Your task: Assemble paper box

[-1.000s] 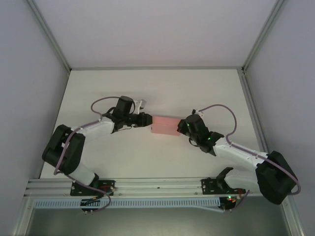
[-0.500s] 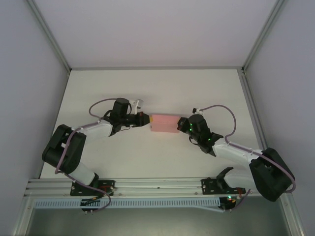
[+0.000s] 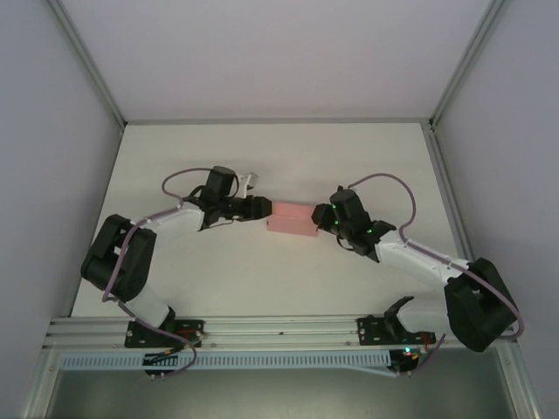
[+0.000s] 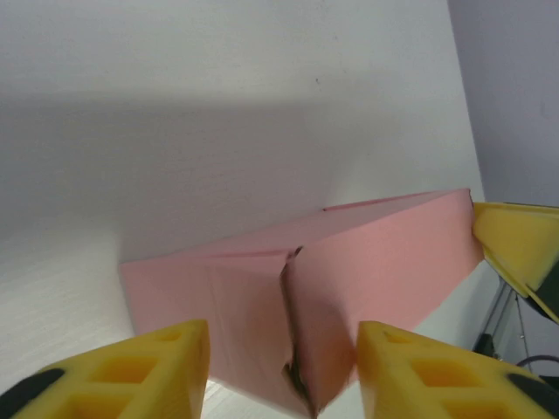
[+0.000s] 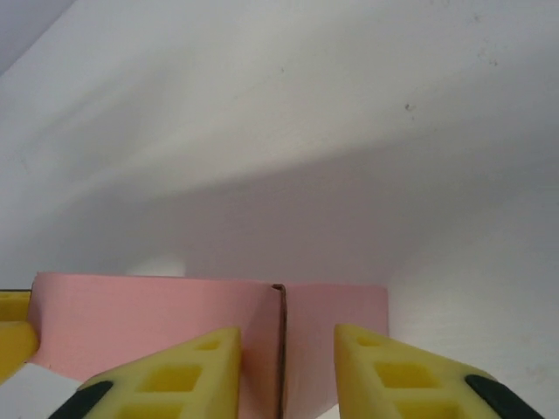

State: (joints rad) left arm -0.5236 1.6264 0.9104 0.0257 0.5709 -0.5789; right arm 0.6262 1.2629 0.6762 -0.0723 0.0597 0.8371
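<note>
One paper box (image 3: 293,218), pink and folded into a flat block, is lying on the white bench (image 3: 349,157) midway between the arms. The left hand (image 3: 262,209) is facing one short end, fingers apart and straddling a seam that is gaping where the end flaps are meeting unevenly. The right hand (image 3: 323,218) is sitting at the opposite end, fingers likewise apart and clamping nothing. The ends are probably being pressed shut; uneven pushing risks buckling the thin card, springing a flap, or skidding the box sideways
</note>
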